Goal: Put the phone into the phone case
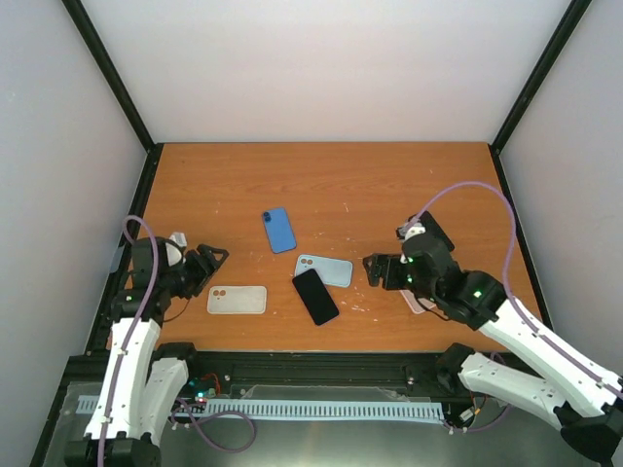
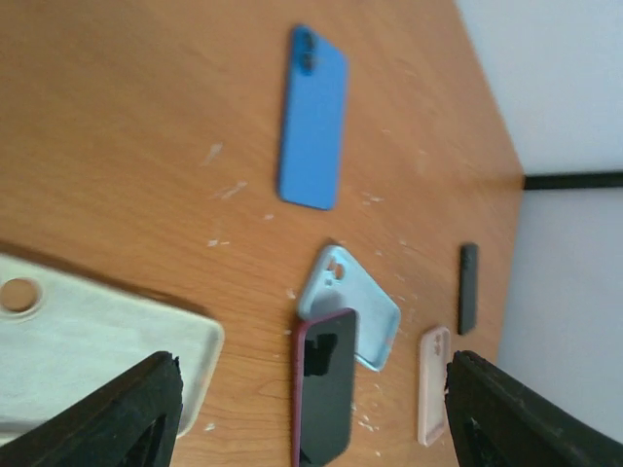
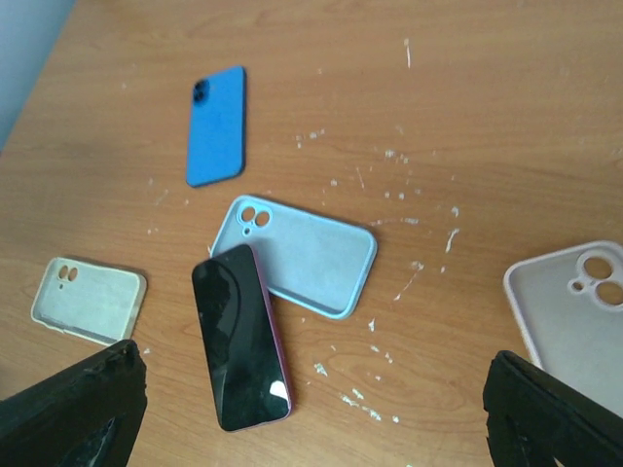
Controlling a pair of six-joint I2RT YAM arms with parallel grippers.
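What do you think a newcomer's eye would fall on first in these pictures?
The black phone lies screen-up in the near middle of the table, its corner over a pale blue case. A blue phone lies further back and a cream case to the left. The left gripper and right gripper flank them, open and empty.

A robotics lab's test cell: a wooden table [image 1: 331,185] stands boxed in by plain white panels [image 1: 321,68] on black frame posts [image 1: 109,73]. A left arm [image 1: 131,355] and right arm [image 1: 535,341] are bolted at its near edge, trailing loose cables [image 1: 467,187]; a slotted cable duct [image 1: 321,410] and a lit circuit board [image 1: 200,392] lie by their bases.
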